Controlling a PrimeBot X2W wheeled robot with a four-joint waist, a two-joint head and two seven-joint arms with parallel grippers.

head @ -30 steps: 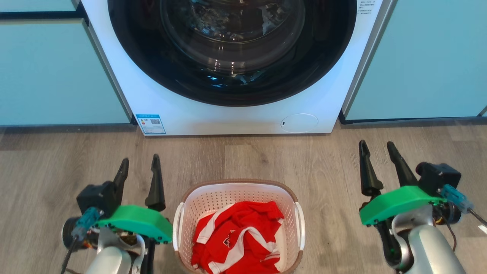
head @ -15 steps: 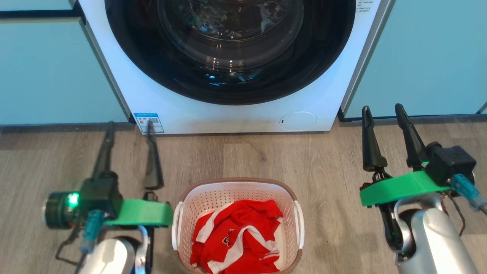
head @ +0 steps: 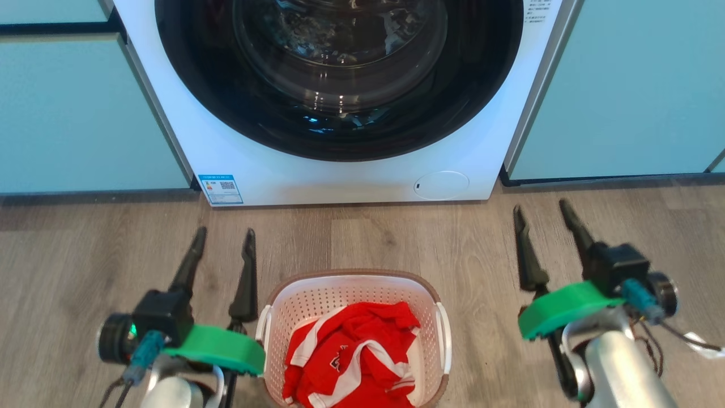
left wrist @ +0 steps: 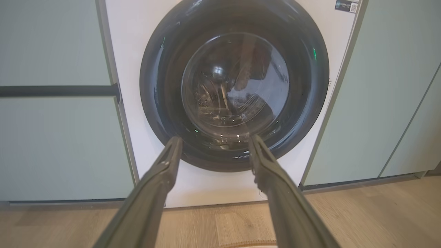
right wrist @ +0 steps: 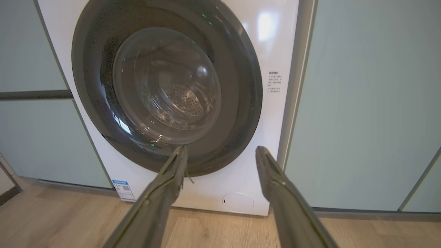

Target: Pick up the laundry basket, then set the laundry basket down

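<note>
The laundry basket (head: 317, 300), white perforated plastic with a brown rim and white side handles, stands on the wood floor at the bottom centre of the head view. A red and white garment (head: 351, 351) lies in it. My left gripper (head: 224, 233) is open just left of the basket, fingers pointing at the washer, its inner finger close to the left handle (head: 262, 328). My right gripper (head: 541, 207) is open and well to the right of the basket. Both wrist views show spread, empty fingers: left gripper (left wrist: 215, 138), right gripper (right wrist: 221, 148).
A white front-loading washer (head: 340, 181) with a shut dark round door (head: 340, 73) stands right behind the basket. Pale blue-green cabinets (head: 73, 113) flank it on both sides. Bare wood floor (head: 396, 238) lies between washer and basket.
Both grippers reached forward toward the washer half a second ago and have come back. Each now sits a little nearer the basket than a second ago. Both stayed open.
</note>
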